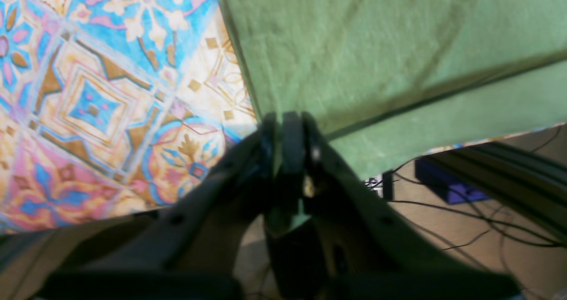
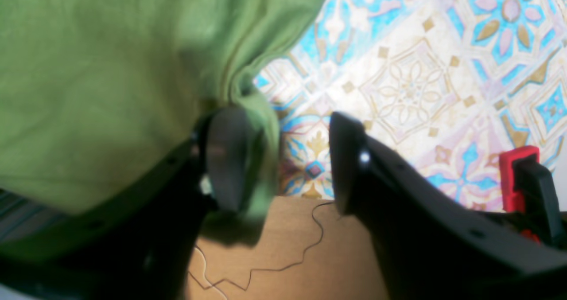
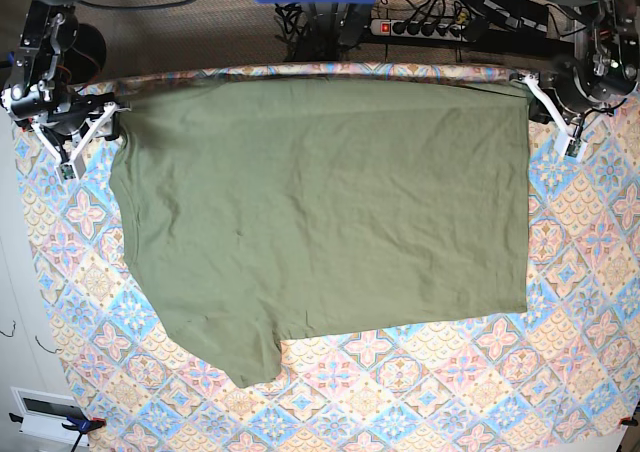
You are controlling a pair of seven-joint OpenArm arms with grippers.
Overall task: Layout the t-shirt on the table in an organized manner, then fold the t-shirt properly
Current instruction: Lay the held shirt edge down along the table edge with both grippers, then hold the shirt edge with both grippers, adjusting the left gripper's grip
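- T-shirt (image 3: 320, 222): plain olive-green short-sleeved cotton, spread pretty flat over the far half of the table (image 3: 450, 392), which wears a pastel pink, blue and cream tile-pattern cloth.
- One straight edge of the shirt runs right along the far edge of the table, from near one far corner to near the other. A sleeve sticks out toward the near edge, on the base view's left side.
- A few soft creases cross the middle of the fabric, nothing bunched up.
- Left gripper (image 1: 285, 127): black claw at the far corner on the base view's right. From its wrist camera the jaws look almost closed, and the shirt's corner runs down into the narrow gap between them, so it's pinching the cloth there.
- Right gripper (image 2: 283, 158): at the opposite far corner. Its jaws stand clearly apart with patterned cloth showing between them. A fold of green fabric is draped over one finger (image 2: 226, 153), touching it, but nothing is clamped.
- Beyond the table edge the wrist views show brown floor with thin black cables (image 2: 274, 264), and a red and black clamp (image 2: 527, 180) sitting at the table edge near the right claw.
- A power strip (image 3: 425, 27) lies on the floor past the far edge.
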